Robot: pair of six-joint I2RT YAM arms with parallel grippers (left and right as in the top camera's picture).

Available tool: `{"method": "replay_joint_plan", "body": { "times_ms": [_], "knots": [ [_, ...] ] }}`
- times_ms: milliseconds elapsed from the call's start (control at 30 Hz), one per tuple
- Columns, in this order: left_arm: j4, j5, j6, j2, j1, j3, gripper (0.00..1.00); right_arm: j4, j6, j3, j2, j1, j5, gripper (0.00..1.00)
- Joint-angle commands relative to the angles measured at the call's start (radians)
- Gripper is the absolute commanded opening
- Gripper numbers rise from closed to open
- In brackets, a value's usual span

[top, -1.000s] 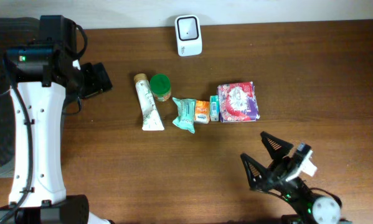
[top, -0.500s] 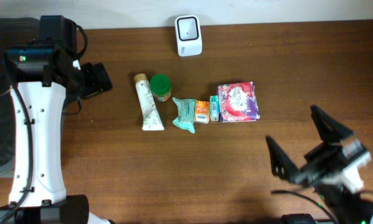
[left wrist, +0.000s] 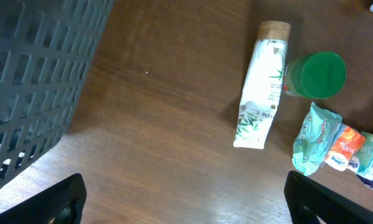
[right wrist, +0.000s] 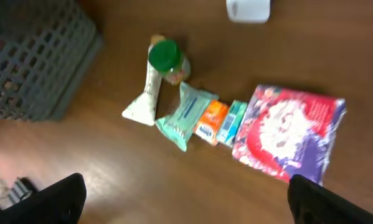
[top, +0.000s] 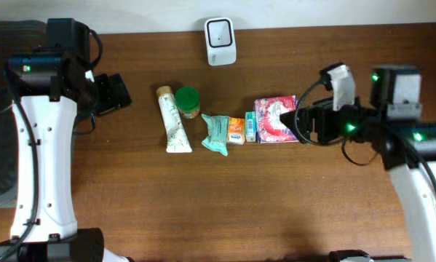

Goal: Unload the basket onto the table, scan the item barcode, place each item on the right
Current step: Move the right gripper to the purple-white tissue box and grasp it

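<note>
A row of items lies mid-table: a white tube (top: 175,121), a green-lidded jar (top: 188,102), a teal pouch (top: 216,134), a small orange pack (top: 236,131), a teal box (top: 250,126) and a red-and-purple packet (top: 278,118). The white scanner (top: 220,41) stands at the back edge. My right gripper (top: 299,122) hovers open at the packet's right side and holds nothing; its wrist view shows the packet (right wrist: 292,134) ahead of the open gripper (right wrist: 189,202). My left gripper (top: 112,93) is open, left of the tube (left wrist: 261,84), also holding nothing. A barcode shows face up on the teal box.
A dark grey mesh basket (left wrist: 37,81) stands off the table's left end, also seen as the basket (right wrist: 33,59) in the right wrist view. Bare wood stretches across the front half of the table (top: 225,204).
My right arm has swung from the table's front edge up to the right side of the red-and-purple packet. The left arm and the items have not moved.
</note>
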Motion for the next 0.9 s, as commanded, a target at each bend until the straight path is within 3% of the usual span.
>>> {"method": "replay_joint_plan", "body": {
  "times_ms": [0,100,233,467,567,867],
  "knots": [
    [-0.002,-0.008,-0.009,-0.018,0.002,-0.002,0.99,-0.008,-0.011,0.019,0.098,-0.003,-0.043,0.98],
    [-0.002,-0.008,-0.009,-0.018,0.002,-0.002,0.99,0.007,-0.011,0.019,0.171,-0.003,-0.026,0.98],
    [-0.002,-0.008,-0.009,-0.018,0.002,-0.002,0.99,0.05,-0.011,0.019,0.249,-0.003,0.158,0.98],
    [-0.001,-0.008,-0.009,-0.018,0.002,-0.002,0.99,0.068,-0.01,0.019,0.348,-0.003,0.225,0.98],
    [-0.001,-0.008,-0.009,-0.018,0.002,-0.002,0.99,0.115,0.203,0.019,0.42,-0.003,0.462,0.98],
    [-0.001,-0.008,-0.009,-0.018,0.002,-0.002,0.99,0.196,0.141,0.019,0.594,-0.004,0.365,0.98]
  ]
}}
